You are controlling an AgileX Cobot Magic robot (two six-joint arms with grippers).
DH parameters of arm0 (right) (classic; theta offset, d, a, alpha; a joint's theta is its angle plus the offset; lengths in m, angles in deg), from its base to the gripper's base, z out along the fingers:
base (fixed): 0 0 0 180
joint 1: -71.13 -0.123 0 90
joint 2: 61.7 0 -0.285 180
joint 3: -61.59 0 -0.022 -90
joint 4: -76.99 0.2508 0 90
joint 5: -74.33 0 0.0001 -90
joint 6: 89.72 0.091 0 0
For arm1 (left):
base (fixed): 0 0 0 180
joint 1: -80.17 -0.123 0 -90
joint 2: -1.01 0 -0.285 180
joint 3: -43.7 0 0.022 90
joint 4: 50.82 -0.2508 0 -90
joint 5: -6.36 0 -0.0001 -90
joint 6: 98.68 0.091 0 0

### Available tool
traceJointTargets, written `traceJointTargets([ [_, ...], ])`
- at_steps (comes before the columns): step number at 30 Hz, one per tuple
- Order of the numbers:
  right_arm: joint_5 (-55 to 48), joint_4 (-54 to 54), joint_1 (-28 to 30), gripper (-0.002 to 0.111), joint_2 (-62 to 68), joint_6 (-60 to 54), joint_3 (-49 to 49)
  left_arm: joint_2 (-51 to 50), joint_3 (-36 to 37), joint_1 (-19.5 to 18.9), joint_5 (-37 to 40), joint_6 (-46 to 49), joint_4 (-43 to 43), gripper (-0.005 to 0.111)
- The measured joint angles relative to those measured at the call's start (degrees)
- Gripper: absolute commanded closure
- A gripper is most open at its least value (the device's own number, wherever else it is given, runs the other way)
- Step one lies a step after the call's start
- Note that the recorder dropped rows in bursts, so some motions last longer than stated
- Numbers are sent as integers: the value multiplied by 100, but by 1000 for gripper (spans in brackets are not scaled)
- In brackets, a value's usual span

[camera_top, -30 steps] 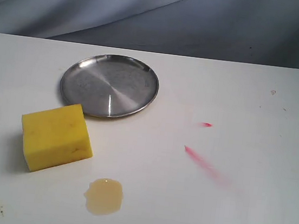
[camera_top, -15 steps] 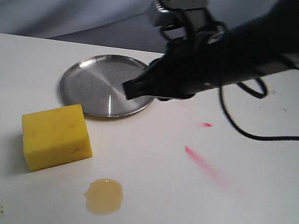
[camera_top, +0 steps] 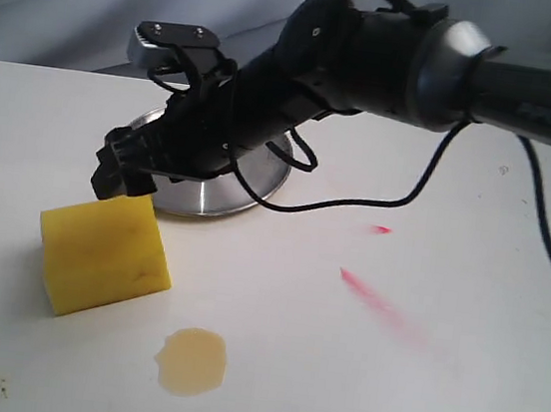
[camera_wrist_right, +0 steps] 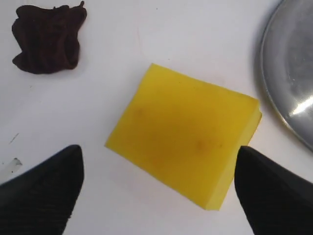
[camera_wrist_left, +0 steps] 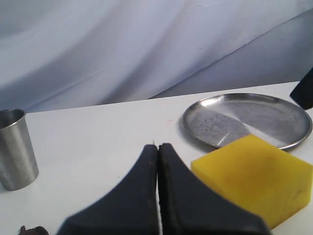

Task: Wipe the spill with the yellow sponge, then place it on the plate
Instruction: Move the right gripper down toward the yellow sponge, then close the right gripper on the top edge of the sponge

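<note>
You're at the pick-up step: your right gripper (camera_wrist_right: pixel 157 155) hangs wide open above the yellow sponge (camera_top: pixel 104 253), which sits just beside the plate (camera_top: pixel 208 199), near the unwiped spill (camera_top: pixel 192 361). Next, lower and close across it. Your left gripper (camera_wrist_left: pixel 157 161) is closed, empty.

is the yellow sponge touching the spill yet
Apart. The exterior view shows a strip of bare white table between the yellow sponge and the spill.
</note>
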Motion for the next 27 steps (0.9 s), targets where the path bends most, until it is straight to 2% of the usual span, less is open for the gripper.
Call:
traceJointTargets([
  [9, -62, 22, 0, 30, 1155, 1, 714, 0, 0, 0, 0, 0, 0, 107],
  [17, -51, 123, 0, 30, 1654, 28, 814, 0, 0, 0, 0, 0, 0, 107],
  [19, -51, 152, 0, 33, 1723, 48, 814, 0, 0, 0, 0, 0, 0, 107],
  [21, -51, 191, 0, 44, 1765, 48, 840, 0, 0, 0, 0, 0, 0, 107],
  [27, -51, 229, 0, 102, 1796, 48, 862, 0, 0, 0, 0, 0, 0, 107],
])
